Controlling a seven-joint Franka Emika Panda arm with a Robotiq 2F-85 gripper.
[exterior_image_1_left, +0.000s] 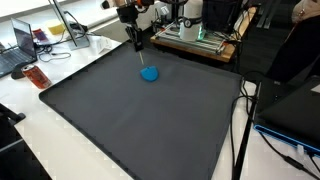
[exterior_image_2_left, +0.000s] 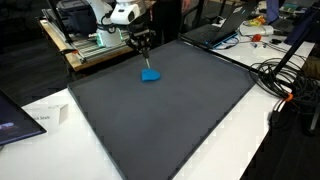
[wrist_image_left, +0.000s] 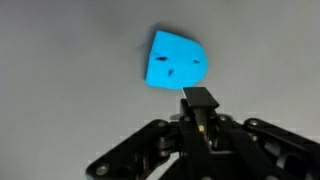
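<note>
A small bright blue object (wrist_image_left: 173, 60), rounded on one side with three tiny dark marks, lies on the dark grey mat (exterior_image_1_left: 140, 120). In both exterior views it sits near the mat's far edge (exterior_image_1_left: 149, 74) (exterior_image_2_left: 150, 76). My gripper (wrist_image_left: 200, 100) hangs just above it, its black fingers holding a thin stick between them. In the wrist view the fingertips end just below the blue object's lower right edge. The exterior views show the gripper (exterior_image_1_left: 139, 46) (exterior_image_2_left: 145, 47) pointing straight down over the object.
The mat covers most of a white table (exterior_image_1_left: 40, 140). Behind it stands a machine on a wooden frame (exterior_image_1_left: 195, 40). Laptops (exterior_image_1_left: 15, 55), cables (exterior_image_2_left: 285, 75) and small clutter ring the table's edges.
</note>
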